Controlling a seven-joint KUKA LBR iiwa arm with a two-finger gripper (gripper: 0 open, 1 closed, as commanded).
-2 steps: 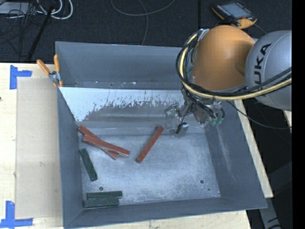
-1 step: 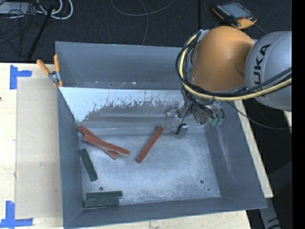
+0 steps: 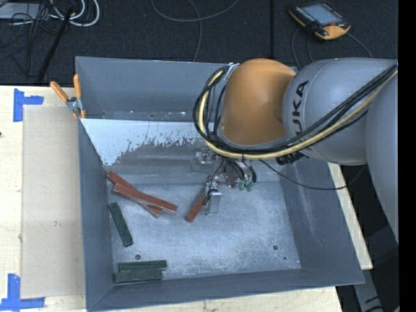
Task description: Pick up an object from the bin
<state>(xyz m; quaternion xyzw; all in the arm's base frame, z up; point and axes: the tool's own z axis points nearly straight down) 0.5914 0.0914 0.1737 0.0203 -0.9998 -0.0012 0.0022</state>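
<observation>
1. I count three flat reddish-brown sticks. Two of them, the brown pair (image 3: 144, 197), lie overlapped and slanting in the left half of the bin (image 3: 318, 239). The third, a short brown stick (image 3: 194, 210), lies alone near the middle.
2. There are two lots of dark green pieces. One slim green stick (image 3: 120, 224) lies on the near side of the brown pair, close to it but apart. A green block (image 3: 140, 270) sits in the near-left corner along the near wall. It may be two bars side by side, but I cannot tell.
3. The bin is grey metal. Its floor is dull and speckled, and its sloping far wall is streaked with scratches.
4. Beyond the far rim the ground is dark, with loose cables (image 3: 84, 5) at the far left. A black-and-orange handheld device (image 3: 320, 17) lies at the far right.
5. The grey arm (image 3: 344, 103) comes in from the right. It has a rounded orange cover (image 3: 253, 103) with black and yellow cabling looped round it.
6. The claw (image 3: 209, 200) hangs low over the middle of the bin, under the orange cover. Its tip is at the far end of the short brown stick, which slants from there towards the near left. The two look to be touching. I cannot tell whether the claw is apart, together or clamped on the stick.
</observation>
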